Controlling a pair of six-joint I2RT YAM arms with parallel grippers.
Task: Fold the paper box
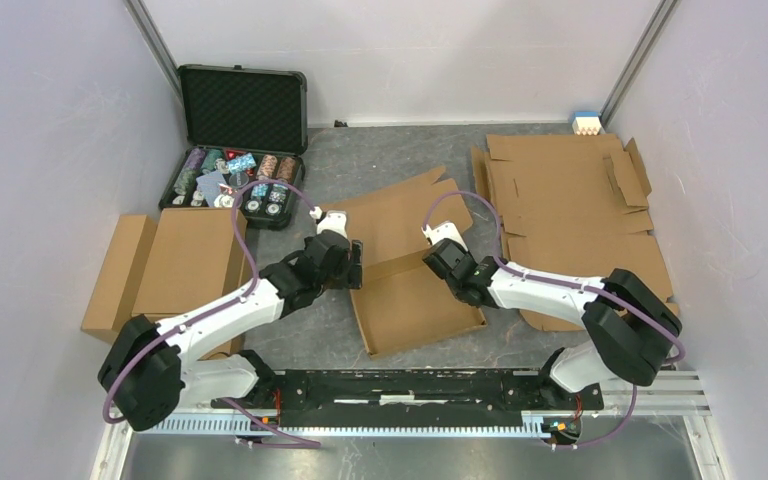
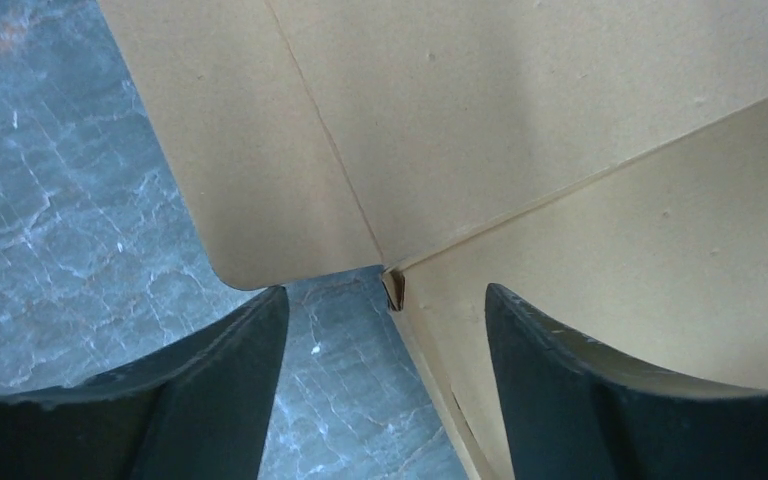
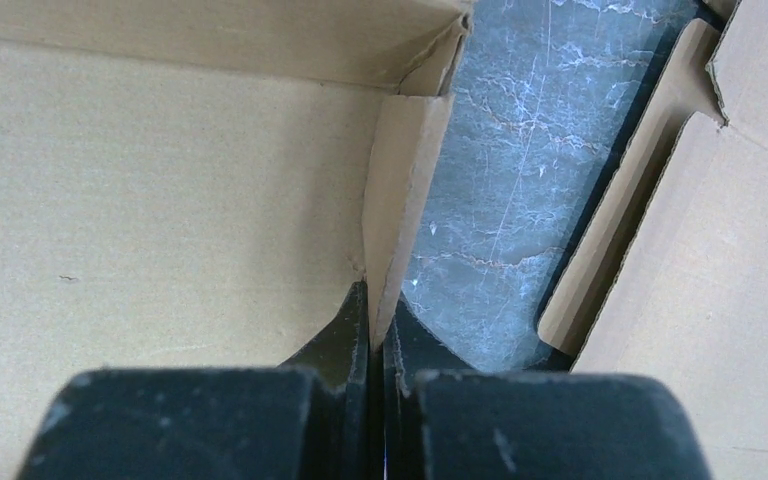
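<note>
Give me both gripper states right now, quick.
The left gripper: open, astride the box edge, gripping nothing.
The right gripper: closed on the box's flap.

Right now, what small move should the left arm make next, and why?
Probably close the left gripper on the edge of the paper box: its jaws stand open astride it, while the right gripper is shut on the opposite side flap.

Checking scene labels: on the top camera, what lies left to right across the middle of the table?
left cardboard → left tool → paper box → right tool → right cardboard. I left out the poker chip case; it overlaps the left cardboard.
</note>
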